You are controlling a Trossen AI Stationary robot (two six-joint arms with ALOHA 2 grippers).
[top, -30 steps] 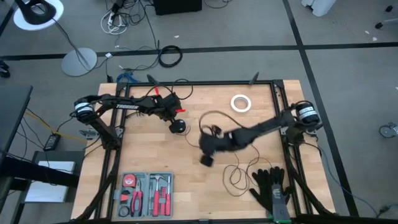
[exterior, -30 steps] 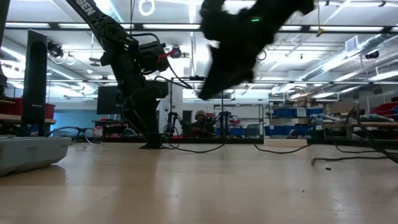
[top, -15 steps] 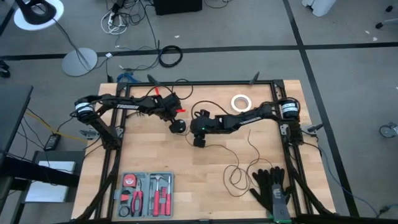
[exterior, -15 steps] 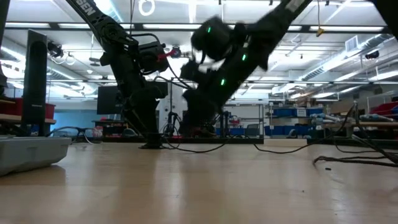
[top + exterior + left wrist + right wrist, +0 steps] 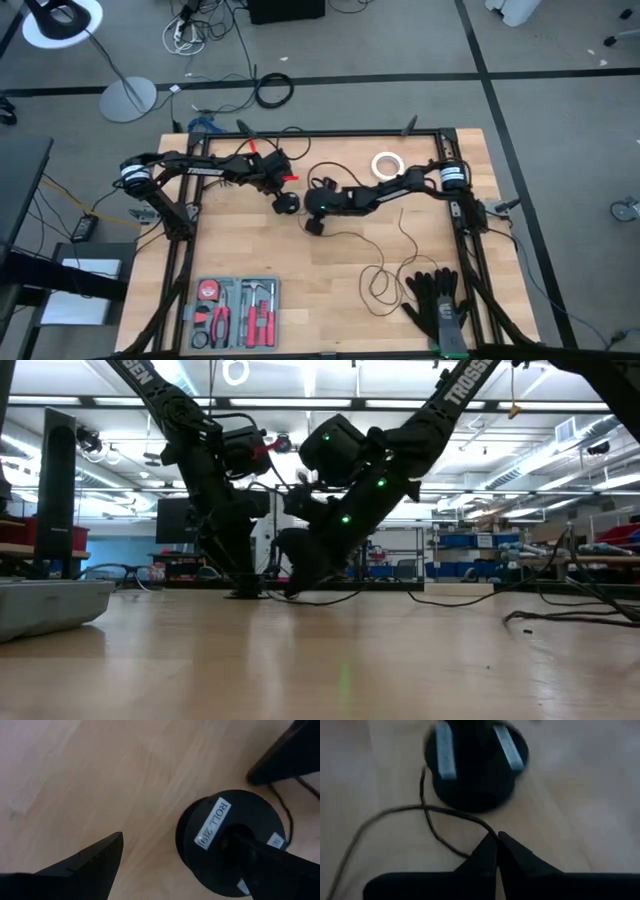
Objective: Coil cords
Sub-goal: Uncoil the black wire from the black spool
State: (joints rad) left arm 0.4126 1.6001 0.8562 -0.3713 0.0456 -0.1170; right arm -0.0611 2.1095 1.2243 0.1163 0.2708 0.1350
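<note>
Cord (image 5: 385, 262): we find it strewn in loose loops over the right half of the worktop (image 5: 300, 300), one strand running up to the puck; coiling not yet evident.
Puck (image 5: 286, 203): lies flat near mid-worktop, under the left arm's wrist.
Right gripper (image 5: 496, 840): down at the worktop just beside the puck, fingers clenched tip to tip; a strand passes right at the tips, though we cannot confirm from the blurred wrist view that it is actually pinched.
Left gripper (image 5: 175, 865): fingers spread wide, straddling the puck, one tip (image 5: 260, 857) overlapping its top; nothing is gripped.
Risk, slip: in our judgement so thin a strand may escape the closed tips once pulled.
Risk, drag: the puck is unclamped; tension on the strand would likely tow it across the worktop.
Risk, snag: the far loops lie near the black gloves (image 5: 437, 300) and may catch on them.
Risk, contact: the two grippers work close together; a careless swing could bring them together.
</note>
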